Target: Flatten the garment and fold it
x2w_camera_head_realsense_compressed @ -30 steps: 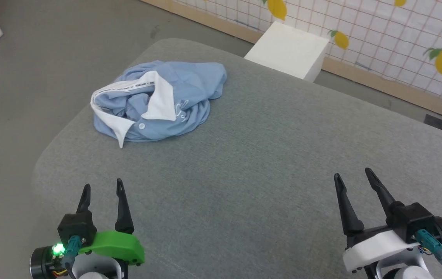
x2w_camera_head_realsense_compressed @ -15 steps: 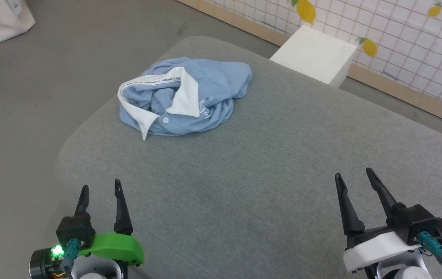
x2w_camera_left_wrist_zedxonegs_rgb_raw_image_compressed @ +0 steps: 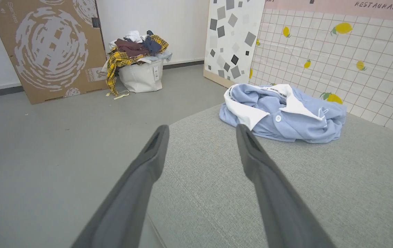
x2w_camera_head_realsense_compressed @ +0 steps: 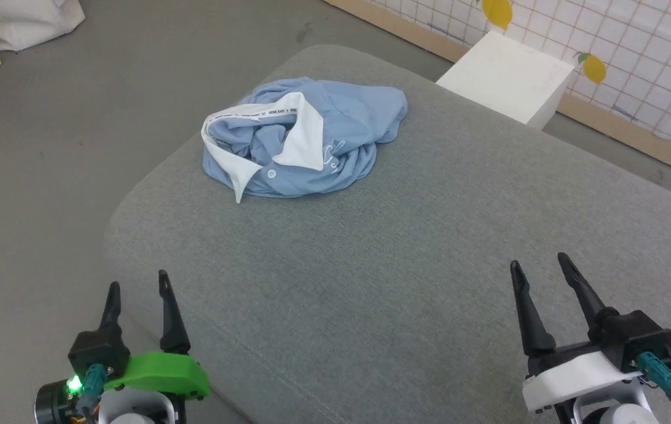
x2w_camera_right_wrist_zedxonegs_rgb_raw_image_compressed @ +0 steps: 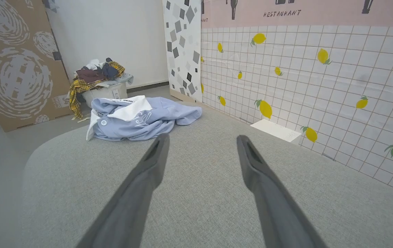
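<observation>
Blue garment [x2w_camera_head_realsense_compressed: 347, 121], looks soft, light, bunched ahead of left gripper [x2w_camera_head_realsense_compressed: 138, 280] and right gripper [x2w_camera_head_realsense_compressed: 538, 261], both parted, empty; best pinched at collar [x2w_camera_head_realsense_compressed: 303, 140].

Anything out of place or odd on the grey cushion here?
The polo shirt lies crumpled in a heap near the grey cushion's far left corner, its white collar flipped open. The left gripper and right gripper are open, well short of it. Nothing looks spilled or damaged.

Grey floor [x2w_camera_head_realsense_compressed: 47, 147] — lemon-tiled wall [x2w_camera_right_wrist_zedxonegs_rgb_raw_image_compressed: 320, 86]
</observation>
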Robot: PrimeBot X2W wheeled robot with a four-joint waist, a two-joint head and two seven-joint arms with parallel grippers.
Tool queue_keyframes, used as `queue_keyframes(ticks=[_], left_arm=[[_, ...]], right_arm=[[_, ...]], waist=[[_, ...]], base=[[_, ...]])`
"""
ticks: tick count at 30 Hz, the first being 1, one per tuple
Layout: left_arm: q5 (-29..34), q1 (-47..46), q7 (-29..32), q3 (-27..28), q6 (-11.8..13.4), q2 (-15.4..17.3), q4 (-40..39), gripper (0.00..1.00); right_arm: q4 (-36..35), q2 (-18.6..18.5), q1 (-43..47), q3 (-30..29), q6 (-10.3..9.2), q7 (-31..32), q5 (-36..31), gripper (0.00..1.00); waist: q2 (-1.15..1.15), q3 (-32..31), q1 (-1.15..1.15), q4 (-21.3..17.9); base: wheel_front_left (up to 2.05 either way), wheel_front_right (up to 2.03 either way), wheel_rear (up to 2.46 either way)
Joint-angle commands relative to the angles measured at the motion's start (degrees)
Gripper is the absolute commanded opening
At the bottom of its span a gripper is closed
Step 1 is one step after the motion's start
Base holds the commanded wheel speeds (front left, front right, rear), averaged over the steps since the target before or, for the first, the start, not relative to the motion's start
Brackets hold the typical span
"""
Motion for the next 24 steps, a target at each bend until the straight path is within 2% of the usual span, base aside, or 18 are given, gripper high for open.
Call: queue_keyframes(ticks=[1,3,4,10,18,22,24], left_arm=[[-1.15,-1.59,-0.26,0.18,-0.92,-0.05,0.26,1.00],[-2.08,-3.75,-0.26,0.31,-2.24,0.13,0.99,1.00],[-3.93,-9.84,0.01,0.86,-4.01,0.81,2.71,1.00],[-7.88,-25.10,5.31,3.08,-7.21,5.06,8.83,1.00],[-15.46,-37.49,19.42,7.32,-11.32,12.68,18.47,1.00],[-21.22,-39.31,27.09,9.93,-12.42,14.12,21.07,1.00],[-23.72,-39.18,31.50,11.49,-12.09,15.21,22.47,1.00]], right_arm=[[-0.61,0.01,-0.59,0.00,-0.08,0.23,0.07,1.00],[-1.38,0.01,-1.43,0.22,-0.08,0.79,-0.55,1.00],[-3.18,0.01,-3.69,1.04,-0.08,2.24,-2.29,1.00],[-5.72,0.01,-7.66,1.99,-0.08,3.76,-4.45,1.00],[-5.69,0.01,-11.99,2.55,-0.08,2.18,-3.70,1.00],[-4.70,0.01,-13.39,2.94,-0.08,0.89,-2.28,1.00],[-4.14,0.01,-13.82,3.19,-0.08,0.27,-1.70,1.00]], waist=[[0.37,1.72,0.00,-1.61],[0.37,3.79,0.00,-3.16],[0.37,9.47,0.00,-7.02],[0.37,20.14,0.00,-15.64],[0.37,30.30,0.00,-26.23],[0.37,32.61,0.00,-29.73],[0.37,33.08,0.00,-31.07]], base=[[0.00,0.00,0.00],[0.00,0.00,0.00],[0.00,0.00,0.00],[0.00,0.00,0.00],[0.00,0.00,0.00],[0.00,0.00,0.00],[0.00,0.00,0.00]])
